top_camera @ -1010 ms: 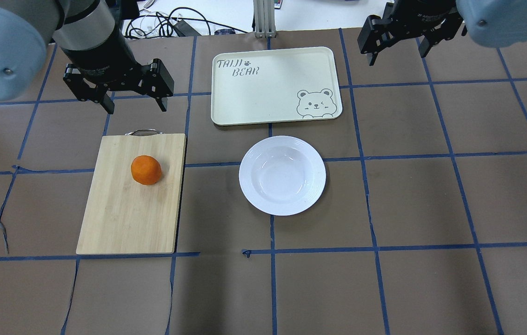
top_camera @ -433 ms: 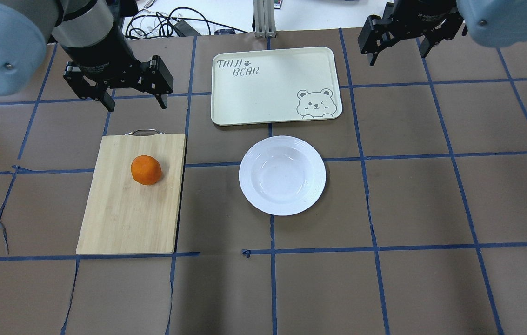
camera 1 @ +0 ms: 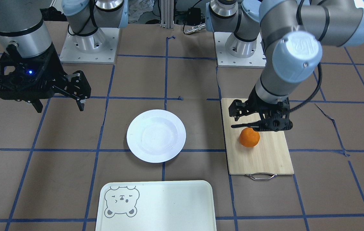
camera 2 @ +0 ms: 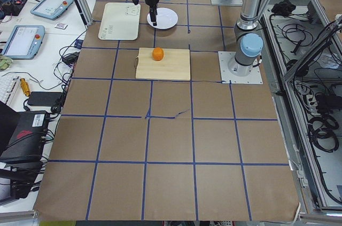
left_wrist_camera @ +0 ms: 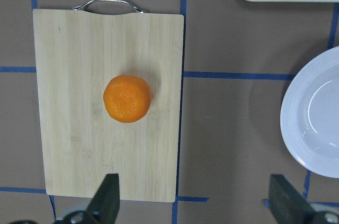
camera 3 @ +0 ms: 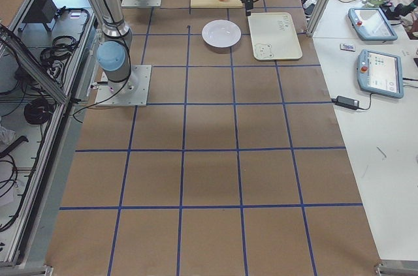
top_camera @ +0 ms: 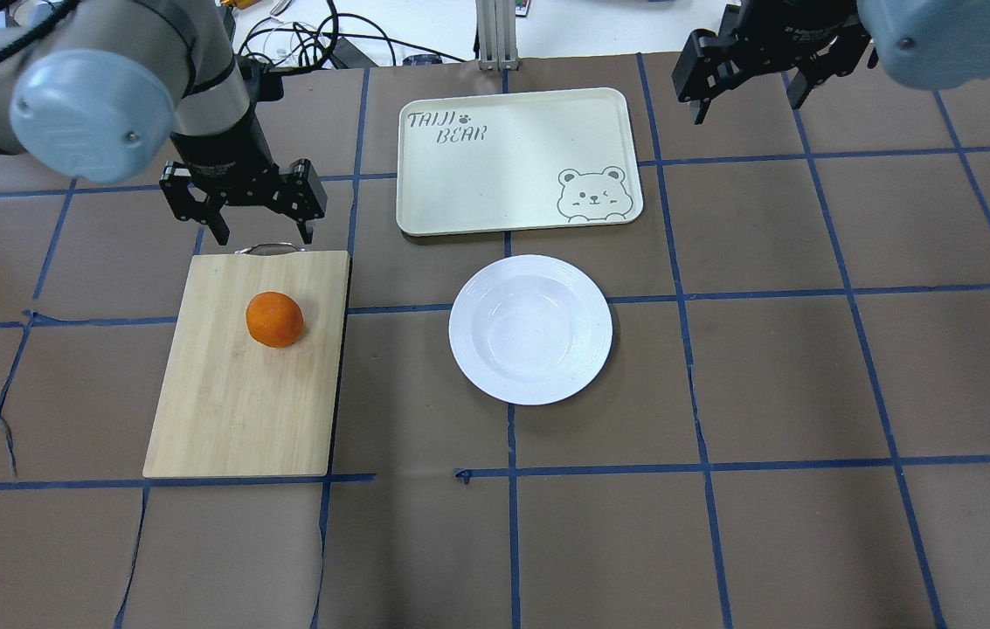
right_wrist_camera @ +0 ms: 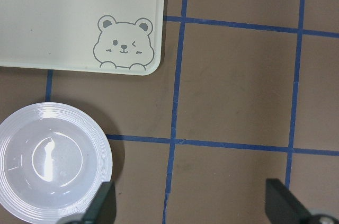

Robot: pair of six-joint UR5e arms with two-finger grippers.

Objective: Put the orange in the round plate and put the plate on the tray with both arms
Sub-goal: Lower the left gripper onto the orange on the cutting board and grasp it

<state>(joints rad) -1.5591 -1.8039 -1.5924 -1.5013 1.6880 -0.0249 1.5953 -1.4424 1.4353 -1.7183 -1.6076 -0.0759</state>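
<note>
1. Nearest the robot's side of the brown worktop (top_camera: pixel 722 524), on the left, lies a bamboo cutting board (top_camera: pixel 232 411). The orange (top_camera: pixel 274 319) sits on its far half, toward the metal handle (top_camera: pixel 268 249), not yet on any plate.
2. Level with the orange and near the middle, the white round plate (top_camera: pixel 595 349) rests flat on the worktop, well apart from the board.
3. Over the board hangs the left end effector (top_camera: pixel 260 236). Its jaws are spread wide with nothing between them, and it is clear of the orange, which the wrist view shows lying ahead of the fingertips.
4. Just beyond the plate lies the cream tray (top_camera: pixel 495 175), its bear drawing in the corner closest to the plate. A narrow strip of worktop separates the two.
5. Farthest off, past the tray's right side, the right end effector (top_camera: pixel 750 107) hangs high over the worktop, jaws wide apart and gripping nothing.
</note>
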